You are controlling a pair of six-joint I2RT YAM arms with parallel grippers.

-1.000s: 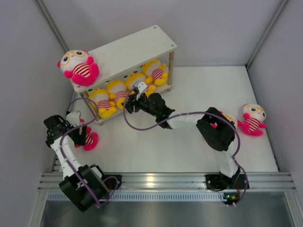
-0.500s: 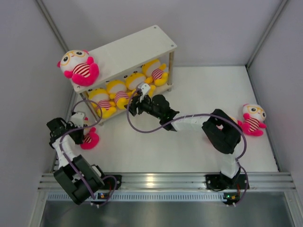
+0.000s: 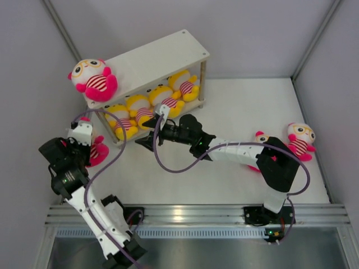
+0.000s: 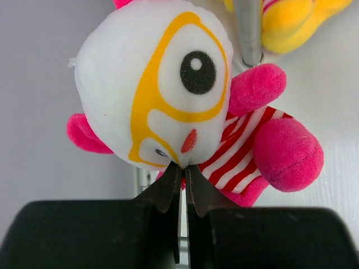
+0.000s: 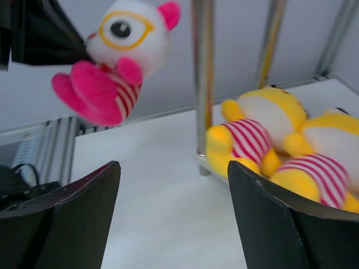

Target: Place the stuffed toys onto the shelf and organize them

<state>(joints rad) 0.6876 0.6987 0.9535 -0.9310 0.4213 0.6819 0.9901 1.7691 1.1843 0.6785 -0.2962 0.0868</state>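
The white shelf (image 3: 151, 61) stands at the back left. One pink stuffed toy (image 3: 94, 79) sits on the left end of its top board, and several yellow toys (image 3: 151, 103) fill the lower tier. My left gripper (image 3: 87, 147) (image 4: 184, 167) is shut on the chin of another pink toy (image 4: 168, 84) (image 3: 99, 152), which hangs off the table beside the shelf's left post (image 4: 248, 33). My right gripper (image 3: 147, 140) (image 5: 173, 168) is open and holds nothing. It stands well above the table in front of the shelf's near corner post (image 5: 202, 84), next to a yellow toy (image 5: 249, 137).
Two more pink toys lie at the right: one (image 3: 300, 140) near the right wall, the other (image 3: 259, 137) partly hidden behind the right arm's elbow. Grey walls close in the left, back and right. A metal rail (image 3: 185, 216) runs along the near edge.
My left gripper has shut on the pink toy and lifted it up toward the shelf's left end. The right gripper has drawn back left from the lower tier, and its jaws have opened wider.
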